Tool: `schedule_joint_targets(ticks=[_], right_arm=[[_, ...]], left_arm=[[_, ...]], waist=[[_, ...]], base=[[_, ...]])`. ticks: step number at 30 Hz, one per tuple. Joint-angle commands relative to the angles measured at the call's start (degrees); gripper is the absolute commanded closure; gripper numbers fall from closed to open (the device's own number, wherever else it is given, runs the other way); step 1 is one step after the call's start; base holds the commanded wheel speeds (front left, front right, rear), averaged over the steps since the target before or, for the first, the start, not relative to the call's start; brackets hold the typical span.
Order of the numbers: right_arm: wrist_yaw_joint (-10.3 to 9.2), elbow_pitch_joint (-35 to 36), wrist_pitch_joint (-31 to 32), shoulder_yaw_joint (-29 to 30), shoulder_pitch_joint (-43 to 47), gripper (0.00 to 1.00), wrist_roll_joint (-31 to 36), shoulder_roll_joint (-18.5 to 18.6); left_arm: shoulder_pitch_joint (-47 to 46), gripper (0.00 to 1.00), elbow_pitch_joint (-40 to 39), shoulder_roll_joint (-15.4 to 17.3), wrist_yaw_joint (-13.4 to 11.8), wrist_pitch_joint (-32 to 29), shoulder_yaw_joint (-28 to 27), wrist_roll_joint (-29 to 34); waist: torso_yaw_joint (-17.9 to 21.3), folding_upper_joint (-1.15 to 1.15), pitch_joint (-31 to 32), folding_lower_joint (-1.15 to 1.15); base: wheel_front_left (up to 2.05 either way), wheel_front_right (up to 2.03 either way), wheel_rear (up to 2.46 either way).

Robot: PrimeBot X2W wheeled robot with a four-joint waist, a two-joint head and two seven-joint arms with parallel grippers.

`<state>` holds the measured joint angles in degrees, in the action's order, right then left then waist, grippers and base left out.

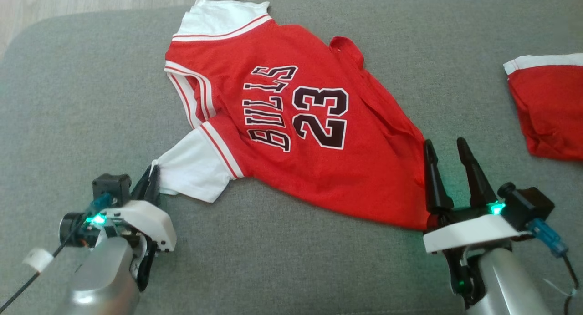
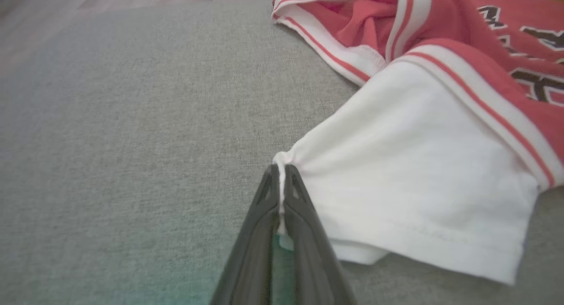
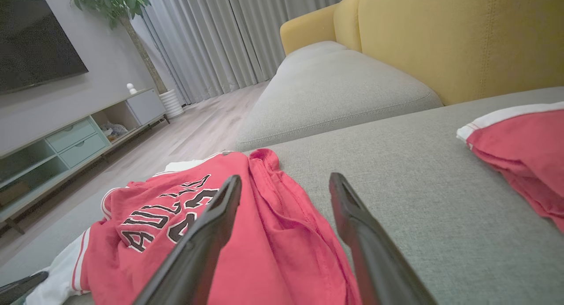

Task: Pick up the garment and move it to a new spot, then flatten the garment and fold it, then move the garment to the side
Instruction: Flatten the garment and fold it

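Observation:
The garment (image 1: 291,124) is a red jersey with white sleeves and the print "BULLS 23", spread across the grey sofa seat (image 1: 91,101). My left gripper (image 1: 152,171) is shut on the edge of its near white sleeve (image 1: 193,167); in the left wrist view a pinch of white cloth shows between the closed fingertips of the gripper (image 2: 280,167), with the sleeve (image 2: 418,177) fanning out to the right. My right gripper (image 1: 446,144) stands open at the jersey's lower right hem. In the right wrist view that gripper (image 3: 285,181) straddles the red hem edge (image 3: 273,234), nothing clamped.
A second red and white garment (image 1: 549,105) lies at the seat's right edge, also in the right wrist view (image 3: 524,155). A yellow backrest (image 3: 440,36) and another grey cushion (image 3: 335,89) lie beyond. Wooden floor (image 1: 68,1) shows past the seat's far left.

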<state>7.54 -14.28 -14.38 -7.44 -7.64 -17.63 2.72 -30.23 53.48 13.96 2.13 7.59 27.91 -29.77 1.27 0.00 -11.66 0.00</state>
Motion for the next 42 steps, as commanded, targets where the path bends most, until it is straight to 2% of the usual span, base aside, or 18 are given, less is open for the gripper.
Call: schedule_joint_targets(ticks=[1, 6, 10, 17, 22, 36, 37, 38, 39, 40, 42], right_arm=[[-0.05, 0.97, -0.62, -1.46, -0.74, 0.00, 0.49, 0.16], [-0.05, -1.02, -0.62, -1.10, 1.22, 0.00, 1.13, 0.16], [-0.05, -2.90, -0.62, -0.69, 2.71, 0.00, 1.15, 0.16], [-0.05, -10.01, 1.75, -0.16, 3.15, 0.00, 1.78, 0.16], [-0.05, -15.32, 4.81, 2.07, 3.12, 0.00, 2.65, 0.16], [-0.05, -16.42, 9.23, -1.34, 6.18, 0.00, 3.30, 0.16], [-0.05, -16.19, 9.69, -1.67, 6.32, 0.05, 3.26, 0.16], [-0.05, -15.95, 10.13, -1.95, 6.43, 0.29, 3.26, 0.16], [-0.05, -15.72, 10.56, -2.24, 6.54, 0.58, 3.23, 0.16], [-0.05, -15.46, 11.01, -2.63, 6.63, 1.00, 3.14, 0.16], [-0.05, -14.75, 11.52, -3.16, 6.74, 1.00, 2.99, 0.16]], left_arm=[[-0.96, 1.00, -0.52, 1.21, 0.49, 2.16, -1.56, -0.41], [-0.18, 1.00, -3.16, 0.87, 0.97, 6.29, -3.01, -1.17], [1.60, 1.00, -7.65, 1.15, 0.30, 7.27, -5.04, -1.19], [7.17, 1.00, -21.89, 1.18, -1.73, 7.39, -10.54, 1.56], [11.46, 1.00, -31.50, 0.08, -1.92, 7.40, -13.77, 4.92], [15.23, 1.00, -34.72, -1.70, -0.52, 7.41, -15.98, 8.11], [15.36, 1.00, -34.71, -1.84, -0.44, 7.41, -16.10, 8.25], [15.46, 1.00, -34.70, -1.96, -0.35, 7.41, -16.21, 8.39], [15.55, 1.00, -34.69, -2.07, -0.28, 7.41, -16.33, 8.53], [15.60, 1.00, -34.72, -2.17, -0.22, 7.41, -16.46, 8.66], [15.62, 1.00, -34.85, -2.34, -0.09, 7.41, -16.71, 8.90]], waist=[[0.02, 0.00, 0.48, 0.00], [0.18, 0.00, 2.05, 0.00], [0.28, 0.00, 3.17, 0.00], [-0.51, 0.00, 4.36, 0.00], [-1.72, 0.00, 4.71, 0.00], [-1.96, 0.00, 6.96, 0.00], [-1.94, 0.00, 7.13, 0.00], [-1.95, 0.00, 7.32, 0.00], [-1.97, 0.00, 7.48, 0.00], [-2.00, 0.00, 7.60, 0.00], [-2.08, 0.00, 7.74, 0.00]], base=[[0.00, 0.00, 0.00], [0.00, 0.00, 0.00], [0.00, 0.00, 0.00], [0.00, 0.00, 0.00], [0.00, 0.00, 0.00], [0.00, 0.00, 0.00], [0.00, 0.00, 0.00], [0.00, 0.00, 0.00], [0.00, 0.00, 0.00], [0.00, 0.00, 0.00], [0.00, 0.00, 0.00]])
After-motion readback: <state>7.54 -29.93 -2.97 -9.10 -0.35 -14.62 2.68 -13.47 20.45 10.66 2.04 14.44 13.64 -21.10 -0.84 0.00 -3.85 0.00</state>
